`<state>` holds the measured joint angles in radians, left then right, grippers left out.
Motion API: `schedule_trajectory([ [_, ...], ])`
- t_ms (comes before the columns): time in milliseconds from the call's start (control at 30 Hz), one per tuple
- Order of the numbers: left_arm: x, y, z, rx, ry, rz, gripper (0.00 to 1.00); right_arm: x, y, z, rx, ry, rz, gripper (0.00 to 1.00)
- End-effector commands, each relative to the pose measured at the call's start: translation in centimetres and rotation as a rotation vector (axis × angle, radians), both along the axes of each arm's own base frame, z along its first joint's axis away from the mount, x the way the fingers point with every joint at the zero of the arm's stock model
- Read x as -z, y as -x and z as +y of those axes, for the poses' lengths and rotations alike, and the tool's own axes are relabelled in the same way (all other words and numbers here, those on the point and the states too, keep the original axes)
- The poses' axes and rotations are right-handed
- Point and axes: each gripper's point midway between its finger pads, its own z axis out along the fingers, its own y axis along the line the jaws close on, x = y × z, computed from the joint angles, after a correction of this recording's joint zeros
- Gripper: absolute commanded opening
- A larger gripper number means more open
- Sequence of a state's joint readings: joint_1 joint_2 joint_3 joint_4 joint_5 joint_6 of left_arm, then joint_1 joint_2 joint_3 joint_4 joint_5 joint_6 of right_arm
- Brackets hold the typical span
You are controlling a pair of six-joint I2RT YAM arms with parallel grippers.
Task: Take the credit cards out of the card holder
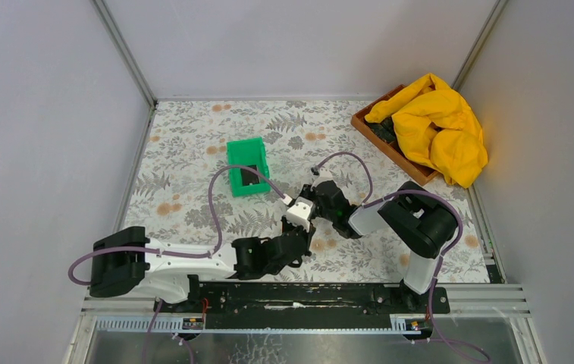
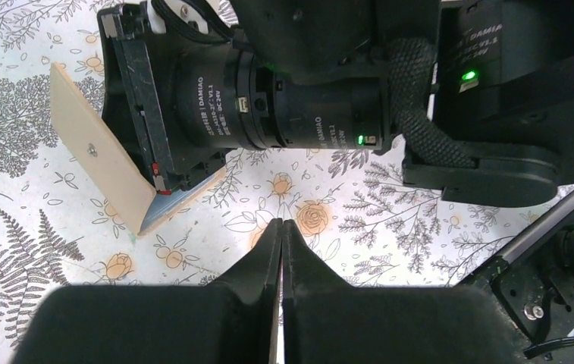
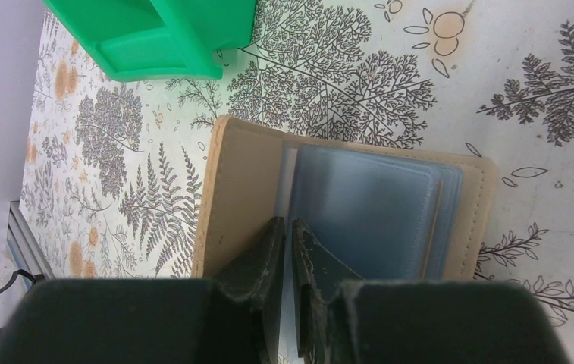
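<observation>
Working over the floral table (image 1: pixel 192 152), in front of the green bin (image 1: pixel 247 167). Gripping the opened card holder (image 3: pixel 242 197), mid-table, by its inner flap with the right tool (image 3: pixel 287 243). Hovering just beside with the left tool (image 2: pixel 281 235) pressed together, empty.

The left arm (image 1: pixel 192 265) and right arm (image 1: pixel 412 220) wear black and white housings with purple cables (image 1: pixel 211 199). Black motor casings (image 2: pixel 268 106) read "DAMIAO", 2 green lights (image 2: pixel 466 76) glow, and the left gripper (image 2: pixel 281 227) is matte black.

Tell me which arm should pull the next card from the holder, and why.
Left. The right claw is pinched on the open card holder, so it is busy steadying it. The left claw is shut, empty and close beside the holder.
</observation>
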<state>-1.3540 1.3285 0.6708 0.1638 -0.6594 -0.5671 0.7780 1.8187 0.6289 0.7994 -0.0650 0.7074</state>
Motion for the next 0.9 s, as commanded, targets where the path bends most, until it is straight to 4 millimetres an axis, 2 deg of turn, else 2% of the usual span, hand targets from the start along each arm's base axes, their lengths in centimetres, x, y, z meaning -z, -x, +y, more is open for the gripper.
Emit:
schedule_trajectory([
  [0,0.1,-0.8,0.0,-0.039,0.020,-0.039,0.00,0.8,1.1,-0.5,-0.009,0.027,0.034,0.16],
  [67,1.4,-1.6,1.3,-0.107,-0.055,-0.048,0.00,0.9,1.1,-0.6,-0.008,0.028,0.038,0.16],
  [167,3.2,-1.9,1.9,-0.127,-0.112,-0.062,0.00,1.0,1.2,-0.6,-0.009,0.031,0.043,0.15],
  [300,4.4,-2.4,2.5,-0.169,-0.135,-0.073,0.00,0.9,1.2,-0.5,-0.013,0.030,0.041,0.15],
  [400,5.0,-3.2,3.9,-0.255,-0.181,-0.100,0.00,0.8,1.2,-0.6,-0.016,0.036,0.038,0.15],
  [433,5.1,-3.3,4.3,-0.280,-0.195,-0.109,0.04,0.9,1.3,-0.7,-0.017,0.041,0.038,0.15],
  [533,5.5,-3.7,5.5,-0.333,-0.218,-0.127,0.33,1.0,1.2,-0.8,-0.017,0.051,0.037,0.15],
  [567,5.6,-3.7,5.7,-0.343,-0.219,-0.128,0.38,1.0,1.2,-0.8,-0.018,0.053,0.036,0.15],
  [633,5.6,-3.8,5.9,-0.353,-0.224,-0.135,0.40,1.2,1.2,-0.9,-0.017,0.056,0.038,0.15],
  [867,6.3,-5.0,5.9,-0.384,-0.305,-0.168,0.41,1.4,1.6,-0.6,-0.029,0.037,0.051,0.15],
])
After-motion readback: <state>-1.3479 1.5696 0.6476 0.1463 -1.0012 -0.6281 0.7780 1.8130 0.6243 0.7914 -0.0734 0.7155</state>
